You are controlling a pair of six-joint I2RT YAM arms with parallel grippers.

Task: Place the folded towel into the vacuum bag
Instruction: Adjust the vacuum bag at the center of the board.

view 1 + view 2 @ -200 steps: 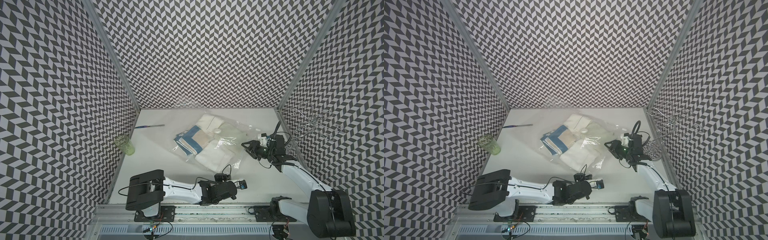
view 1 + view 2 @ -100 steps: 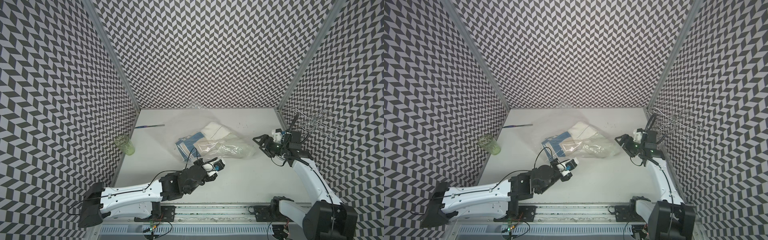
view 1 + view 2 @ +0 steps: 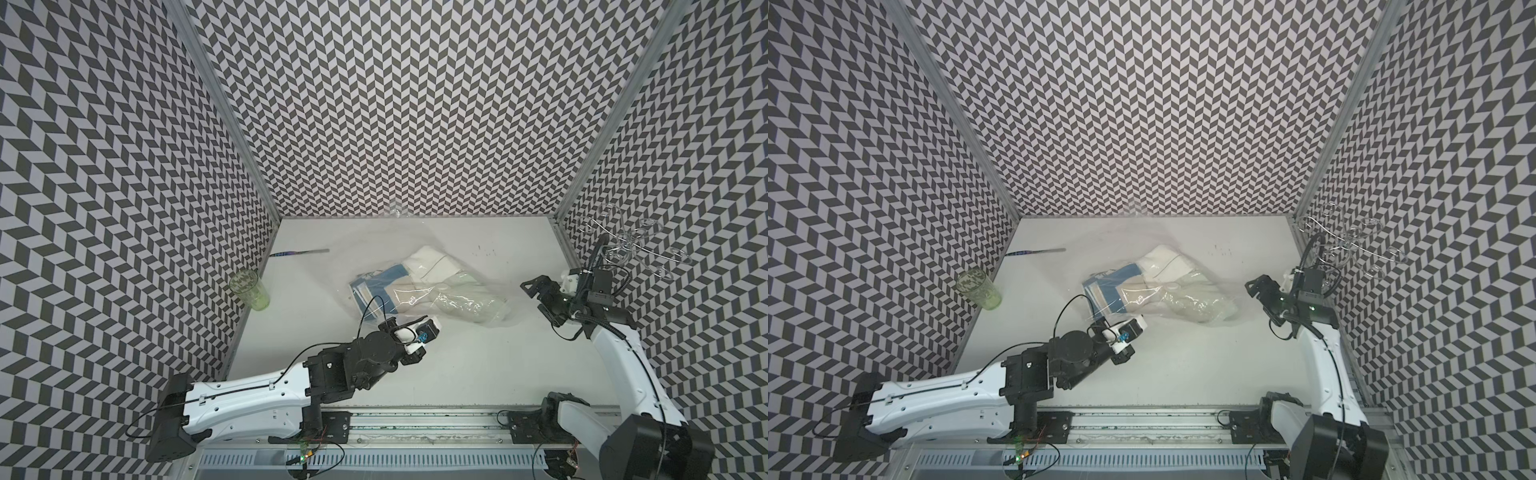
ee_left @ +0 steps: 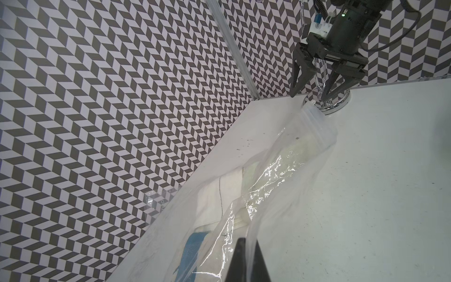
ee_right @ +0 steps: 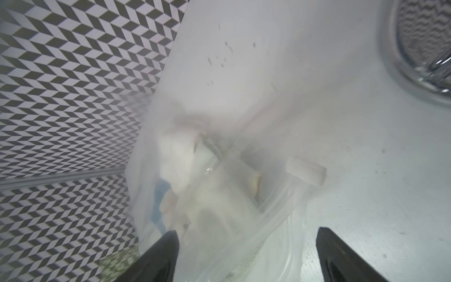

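**Top views.** The vacuum bag (image 3: 457,299) lies crumpled mid-table (image 3: 478,374), its long axis running from near-left to right. The folded towel (image 3: 428,266), white with a blue part, is inside the plastic at the bag's left half. My left gripper (image 3: 405,330) sits at the bag's near-left corner, and the film rises to meet it. The right gripper (image 3: 534,299) hangs just off the bag's right end with its jaws spread, apart from the plastic. In both top views a green tumbler (image 3: 978,291) and a thin tool (image 3: 1038,252) stand well to the left, and a wire rack (image 3: 636,245) is by the right wall.

**Left wrist.** My fingers (image 4: 240,261) are clenched, with a fold of bag film pinched between them. The bag stretches away from them toward the right gripper (image 4: 308,95). Its white zip strip (image 4: 317,127) ends just short of those parted tips, with nothing between them.

**Right wrist.** The picture is blurred. The fingertips (image 5: 158,258) stand wide apart. The bag fills the space ahead, and its white slider (image 5: 305,173) is well forward of the tips. Film overlaps one finger, but I cannot tell whether it touches. No grip here.
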